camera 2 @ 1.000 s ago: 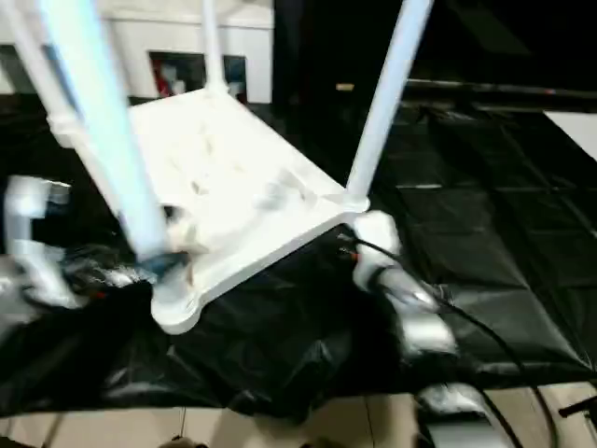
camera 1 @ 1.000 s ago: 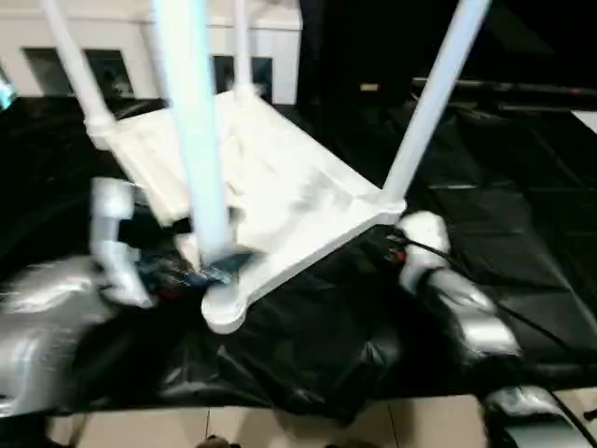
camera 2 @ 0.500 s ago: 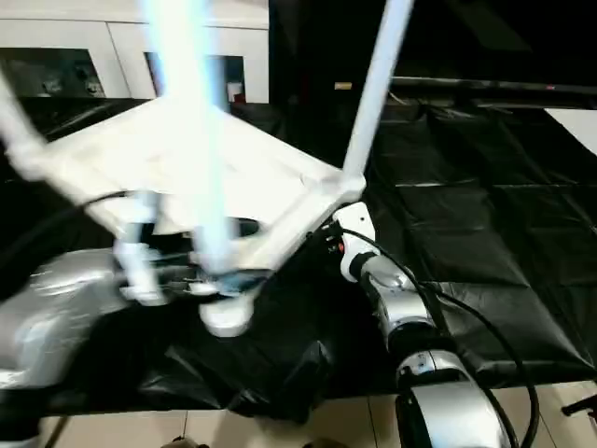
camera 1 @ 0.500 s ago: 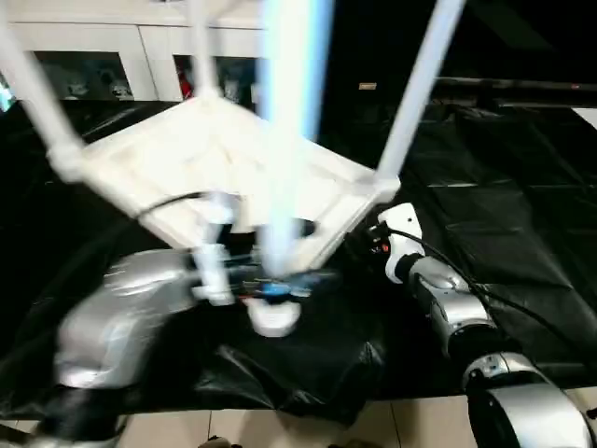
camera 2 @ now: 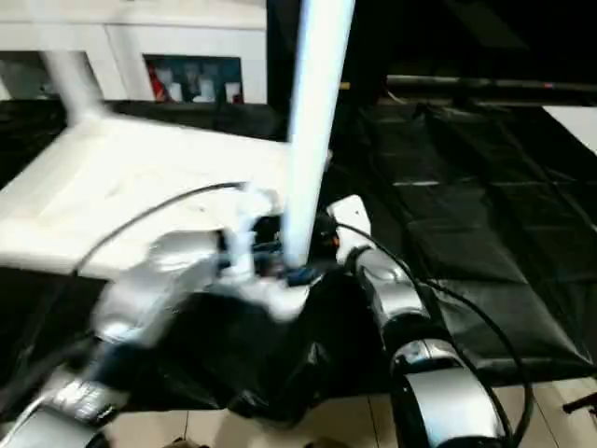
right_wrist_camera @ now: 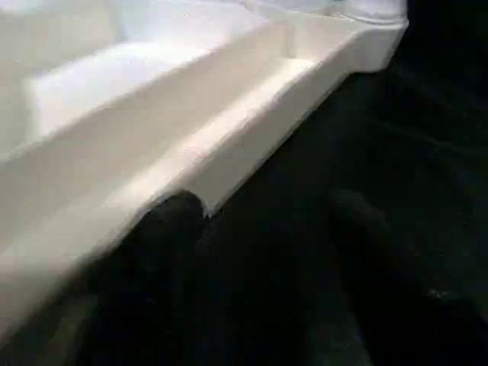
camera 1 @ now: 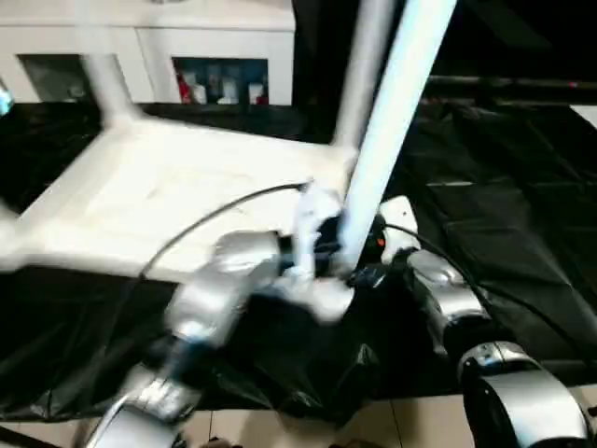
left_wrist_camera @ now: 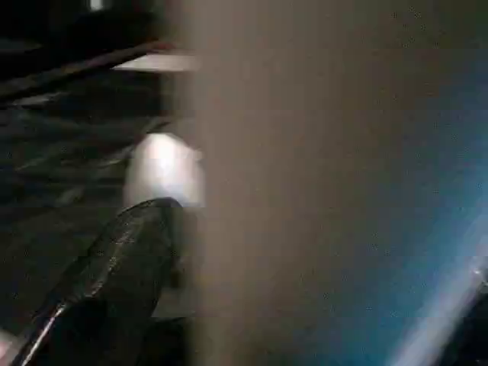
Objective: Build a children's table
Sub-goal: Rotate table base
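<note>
Since a second ago the tabletop [camera 1: 159, 201] has swung round, and the left arm has moved from the left edge to the centre. Top lies upside down on the black-covered bench [camera 1: 504, 224], legs up. Left gripper [camera 1: 326, 252] sits at the base of the near leg [camera 1: 387, 140]; fingers [left_wrist_camera: 114, 274] stand wide on either side of the tube, probably holding it, though blur hides the contact. Right gripper [camera 1: 378, 245] is at the near corner; one finger [right_wrist_camera: 164, 229] is under the rim, the hold half-closed.

Risks:
- leg not fully seated in its socket: side load could lever it out
- loose hold lets the tube slip
- rim could slide off the right finger, dropping the top
</note>
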